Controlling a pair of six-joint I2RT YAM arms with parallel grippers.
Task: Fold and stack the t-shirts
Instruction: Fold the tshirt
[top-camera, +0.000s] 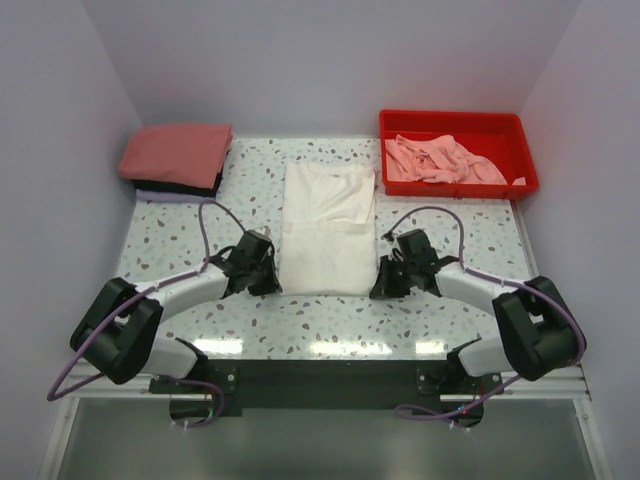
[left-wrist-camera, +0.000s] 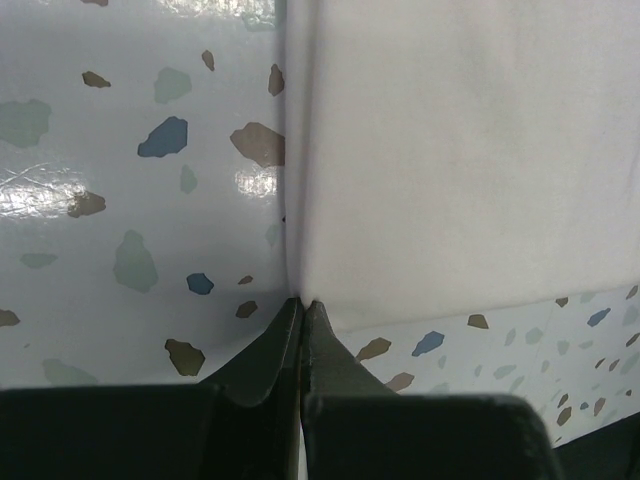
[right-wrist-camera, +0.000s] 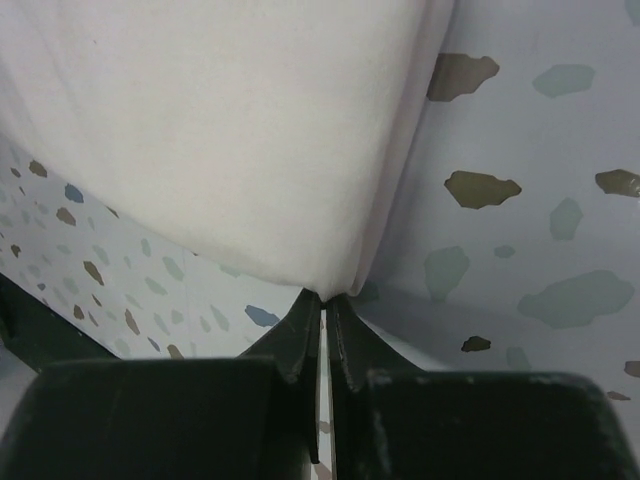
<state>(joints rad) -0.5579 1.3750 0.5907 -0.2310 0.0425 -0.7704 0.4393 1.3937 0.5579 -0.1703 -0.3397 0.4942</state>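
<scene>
Near corners of the white shirt (top-camera: 325, 225) were pinched, left and right jaws closed on fabric. Level, matched lifting was judged needed.

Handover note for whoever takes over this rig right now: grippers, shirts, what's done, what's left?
The left gripper is shut on the white t-shirt at its near left corner. The right gripper is shut on its near right corner.
Done: white t-shirt folded into a long strip mid-table; folded stack far left, salmon-red on top.
To do: fold the strip across, stack it, then the pink t-shirts in the red tray.
</scene>
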